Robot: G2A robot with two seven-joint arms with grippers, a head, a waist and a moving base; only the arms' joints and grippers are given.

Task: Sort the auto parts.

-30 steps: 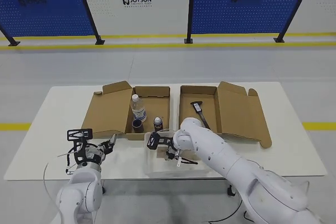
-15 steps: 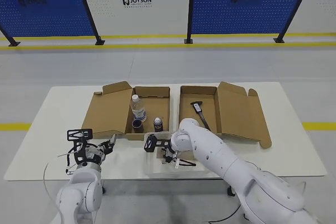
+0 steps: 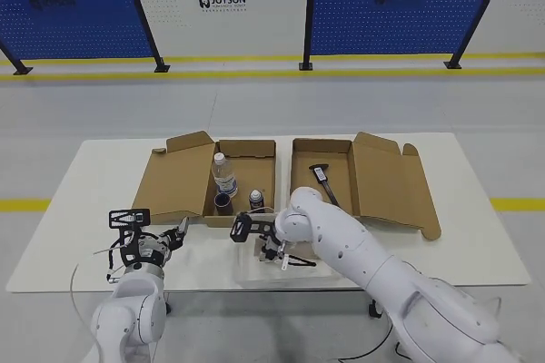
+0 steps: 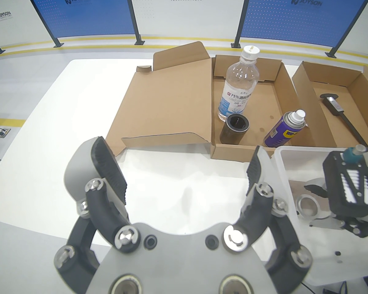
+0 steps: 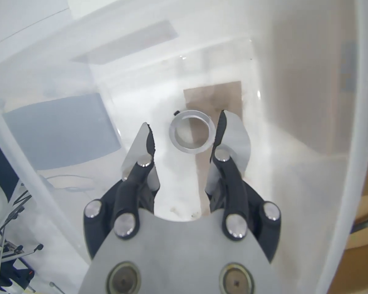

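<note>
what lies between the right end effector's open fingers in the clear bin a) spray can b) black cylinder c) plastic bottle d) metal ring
d: a metal ring lies on the floor of the clear bin, between the open fingers of the right end effector.

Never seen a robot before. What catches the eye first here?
The right gripper is down inside a clear plastic bin at the near edge of the table, open, with a small metal ring between its fingers. Behind it, one open cardboard box holds a clear bottle, a black cylinder and a spray can; a second box holds a long black tool. The left gripper hangs open over the table beside the bin.
</note>
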